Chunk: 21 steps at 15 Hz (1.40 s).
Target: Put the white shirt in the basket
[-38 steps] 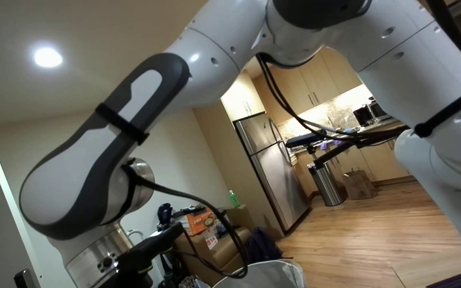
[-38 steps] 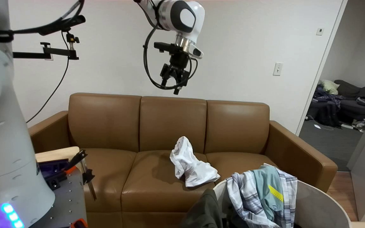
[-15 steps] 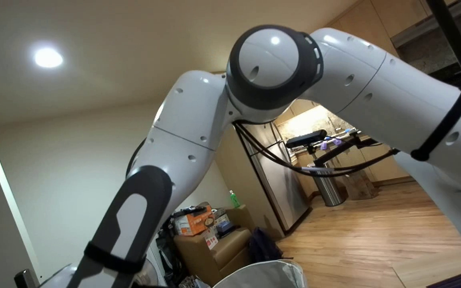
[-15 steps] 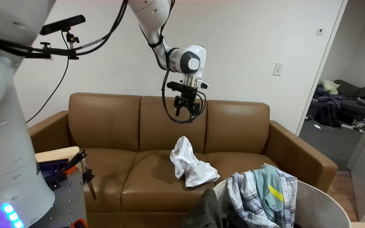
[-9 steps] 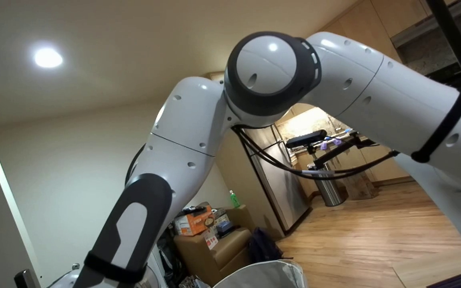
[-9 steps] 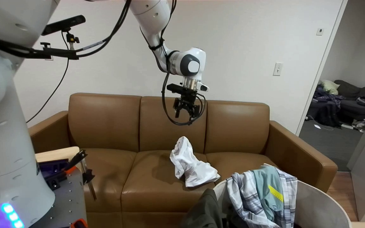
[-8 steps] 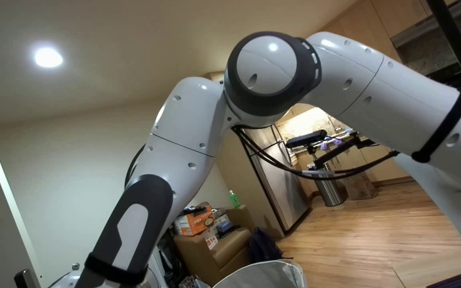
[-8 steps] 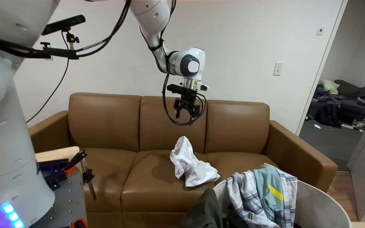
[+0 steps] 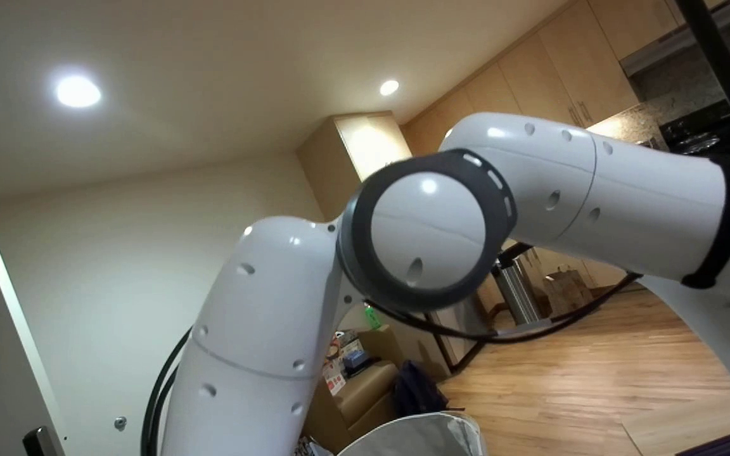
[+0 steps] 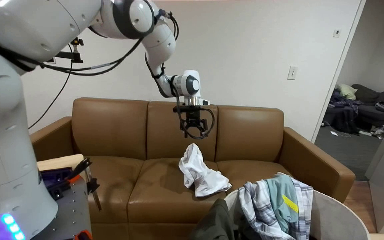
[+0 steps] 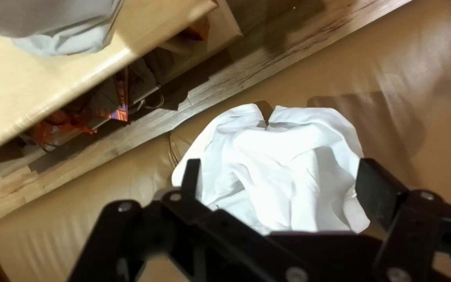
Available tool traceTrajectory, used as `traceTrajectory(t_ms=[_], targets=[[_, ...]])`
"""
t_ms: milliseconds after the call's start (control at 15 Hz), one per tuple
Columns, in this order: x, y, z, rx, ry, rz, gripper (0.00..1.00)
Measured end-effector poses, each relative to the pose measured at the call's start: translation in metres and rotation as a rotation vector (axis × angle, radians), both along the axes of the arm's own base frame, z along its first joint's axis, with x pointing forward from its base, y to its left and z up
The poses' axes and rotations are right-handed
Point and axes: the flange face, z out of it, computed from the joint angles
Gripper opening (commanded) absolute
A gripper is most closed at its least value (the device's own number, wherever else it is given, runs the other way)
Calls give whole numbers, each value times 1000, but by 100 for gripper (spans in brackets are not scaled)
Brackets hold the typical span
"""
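The white shirt (image 10: pixel 203 178) lies crumpled on the middle seat of the brown sofa, with one part standing up in a peak. In the wrist view the shirt (image 11: pixel 276 149) lies below and between my fingers. My gripper (image 10: pixel 194 135) points down above the shirt's peak. In the wrist view the fingers of the gripper (image 11: pixel 278 172) are wide apart with nothing held between them. The basket (image 10: pixel 337 213) is pale and round, at the front right, with plaid, teal and dark clothes in and over it. Its rim also shows in an exterior view (image 9: pixel 412 430).
The brown sofa (image 10: pixel 108 126) has a backrest behind the gripper and an armrest (image 10: pixel 318 156) at the right. A metal stand with clamps (image 10: pixel 75 203) is beside the robot base. In the wrist view a pale wooden surface (image 11: pixel 53 78) is at the upper left.
My gripper has come down from in front of the wall to just above the shirt and now points straighter down. The arm has reached lower. The shirt and basket have not moved.
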Motion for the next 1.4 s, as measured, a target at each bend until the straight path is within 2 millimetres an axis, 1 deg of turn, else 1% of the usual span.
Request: traceTrajectory(t_ms=[67,133,267,400,533,600,800,1000,1400], targets=[[1,7,-11,-1,4,10,100],[-1,9,-15,-3,8,12,100],[2,5,-11,-1,2,5,100],[5,5,-9,11,-18,8,100],[8,11,-12,46,-63,32,100],[10,14,-17,67,-86,60,100],[12,20,-47,112,-105,158,100],[10,20,-82,142,-63,242,100],[16,16,-132,165,-6,371,100]])
